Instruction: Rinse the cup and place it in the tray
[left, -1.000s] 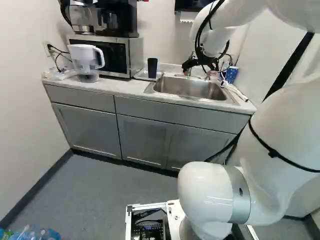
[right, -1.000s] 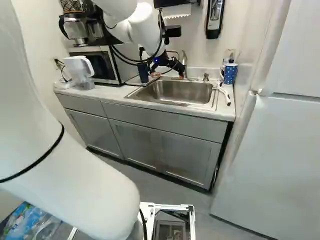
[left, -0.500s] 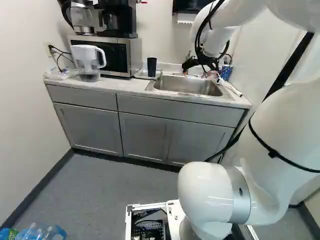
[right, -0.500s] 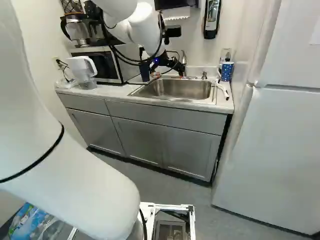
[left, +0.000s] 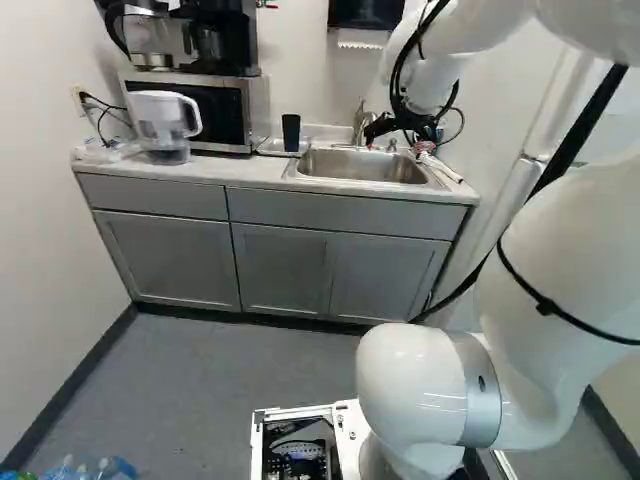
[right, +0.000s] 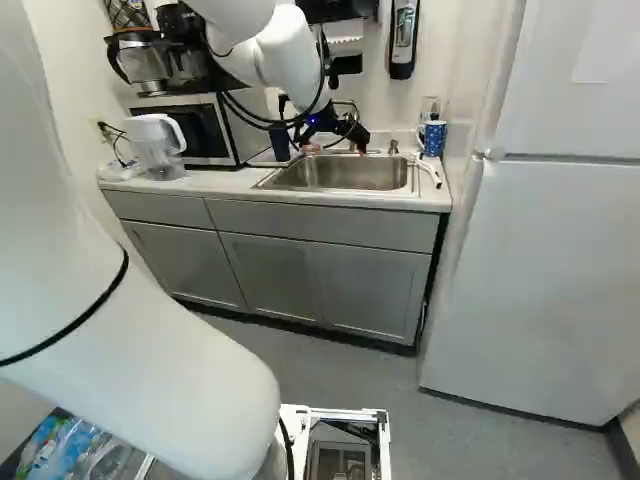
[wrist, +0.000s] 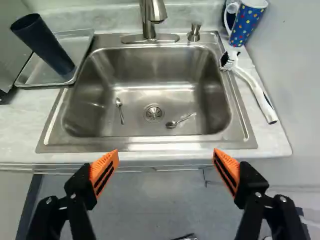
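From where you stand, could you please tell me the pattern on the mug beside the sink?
Blue with multicoloured dots on the mug; it shows best in the wrist view.

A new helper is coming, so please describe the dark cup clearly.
Find the rectangular steel sink. Beside it, towards the silver-and-black microwave, lies a shallow grey tray. The tall, plain dark cup stands in it, unlike the blue mug with coloured dots and handle, across the sink.
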